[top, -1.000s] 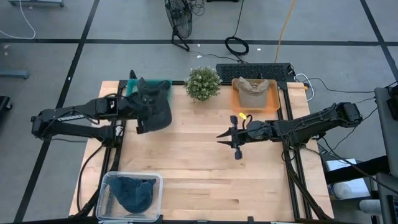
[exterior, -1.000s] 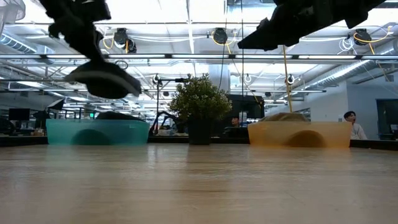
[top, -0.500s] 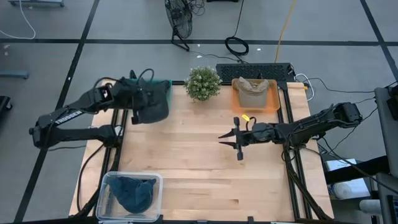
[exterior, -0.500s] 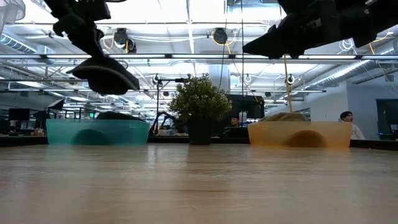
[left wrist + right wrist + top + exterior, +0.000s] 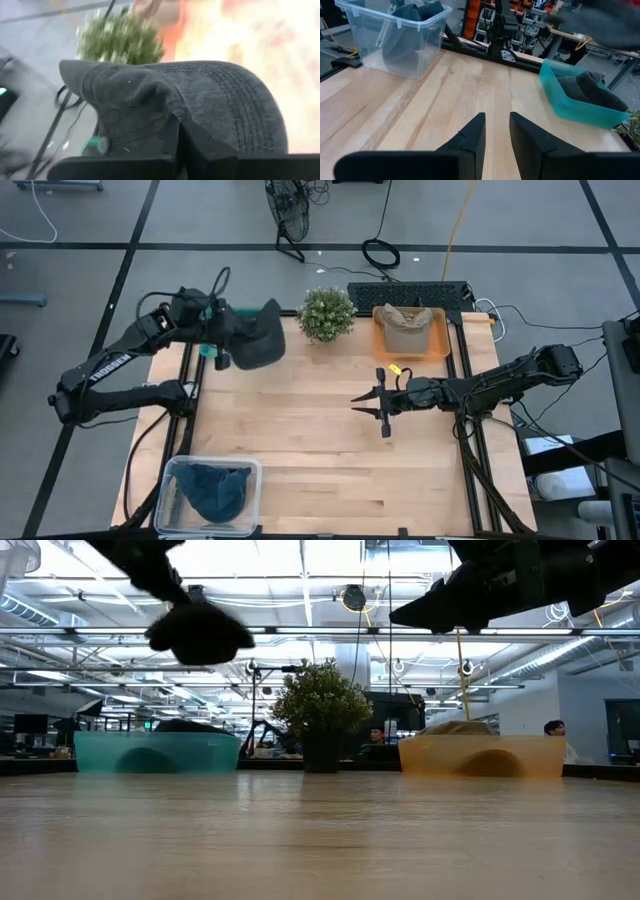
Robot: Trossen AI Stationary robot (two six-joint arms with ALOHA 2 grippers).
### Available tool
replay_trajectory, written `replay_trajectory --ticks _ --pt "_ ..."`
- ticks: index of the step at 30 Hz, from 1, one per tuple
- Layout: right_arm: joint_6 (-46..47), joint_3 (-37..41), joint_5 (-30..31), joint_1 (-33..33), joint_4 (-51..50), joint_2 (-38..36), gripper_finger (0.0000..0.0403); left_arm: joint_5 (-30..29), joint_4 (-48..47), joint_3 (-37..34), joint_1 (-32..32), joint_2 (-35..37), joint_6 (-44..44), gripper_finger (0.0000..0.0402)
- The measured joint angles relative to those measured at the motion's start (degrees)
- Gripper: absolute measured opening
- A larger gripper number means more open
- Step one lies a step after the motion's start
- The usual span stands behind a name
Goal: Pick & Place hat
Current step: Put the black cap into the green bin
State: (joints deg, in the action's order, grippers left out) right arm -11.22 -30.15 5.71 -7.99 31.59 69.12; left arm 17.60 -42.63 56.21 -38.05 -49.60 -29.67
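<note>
Fabric bunches between the clenched fingers of my left gripper (image 5: 222, 340), which grasps the soft dark grey cotton cap (image 5: 256, 340) high above the table's far left corner, over the teal plastic bin (image 5: 580, 102). I judge it light and floppy, best pinched at the crown beside its stiffer stitched brim. My right gripper (image 5: 383, 402) hovers mid-table, fingers parted, empty; farther off, the bin's contents are only a dark heap.
</note>
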Motion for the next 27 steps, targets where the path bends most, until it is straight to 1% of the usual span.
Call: replay_trajectory --ticks 3,5,7,9,12,15,17,19,23,27 --pt "-0.02 0.0 0.01 0.01 -0.1 0.0 0.0075 5.77 -0.47 4.35 -0.12 0.0 1.79 0.0005" --pt "-0.2 0.0 0.05 0.09 -0.05 0.0 0.0075 7.13 -0.54 8.54 -0.08 -0.4 2.75 0.0005" --pt "-0.28 0.0 0.12 0.11 0.08 0.0 0.0075 6.96 -1.37 13.07 -0.14 -1.35 3.0 0.0008" --pt "-0.18 0.0 0.14 0.11 0.34 0.0 0.0075 5.75 -4.84 17.7 -0.14 -3.16 2.56 0.0008" --pt "-0.07 0.0 0.14 0.11 0.31 0.0 0.0075 3.11 -12.96 24.37 -0.13 -7.08 0.69 0.0004" --pt "-0.01 0.0 0.1 0.03 0.25 0.0 0.0075 2.36 -21.37 27.91 -0.54 -10.74 -2.17 0.0009" --pt "0.86 0.0 0.07 0.04 -0.16 0.0 0.0075 2.21 -26.61 27.56 -0.88 -11.89 -5.03 0.0007" --pt "1.95 0.0 0.05 0.04 -0.78 0.0 0.0075 1.85 -30.2 25.41 -1.29 -12.73 -7.2 0.0004" --pt "2.16 0.0 0.04 0.02 -1.16 0.0 0.0075 1.78 -30.05 18.47 -2.89 -13.1 -10.1 0.0009" --pt "2.15 0.0 0.03 0.02 -1.17 0.0 0.0075 1.79 -27.21 12.19 -5.19 -13.04 -12.53 0.0004"
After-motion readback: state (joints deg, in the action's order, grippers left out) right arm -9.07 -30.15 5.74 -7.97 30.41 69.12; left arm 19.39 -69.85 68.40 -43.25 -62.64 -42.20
